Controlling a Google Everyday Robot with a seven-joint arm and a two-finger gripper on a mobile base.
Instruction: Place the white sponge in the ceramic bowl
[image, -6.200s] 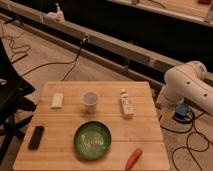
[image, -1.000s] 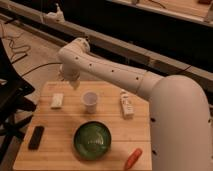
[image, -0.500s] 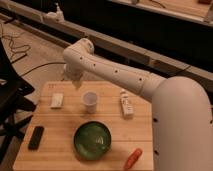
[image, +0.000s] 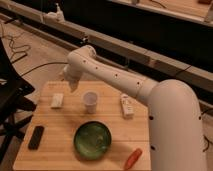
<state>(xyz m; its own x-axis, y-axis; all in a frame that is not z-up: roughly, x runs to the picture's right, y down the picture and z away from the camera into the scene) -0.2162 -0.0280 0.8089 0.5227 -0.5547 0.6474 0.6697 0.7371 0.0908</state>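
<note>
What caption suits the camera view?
Open tool hangs near the white sponge; the green bowl sits empty on the table.

Wooden worktop (image: 57, 127) has a small white cup (image: 90, 101) standing near the back, with a white labelled bottle (image: 126, 106) lying to its right. Black flat device (image: 36, 137) front left, orange thing (image: 133, 158) at the front edge. Black chair (image: 9, 97) off to the left.

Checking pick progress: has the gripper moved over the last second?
Yes: the gripper, hanging between white sponge and cup, has sunk slightly nearer the sponge.
</note>
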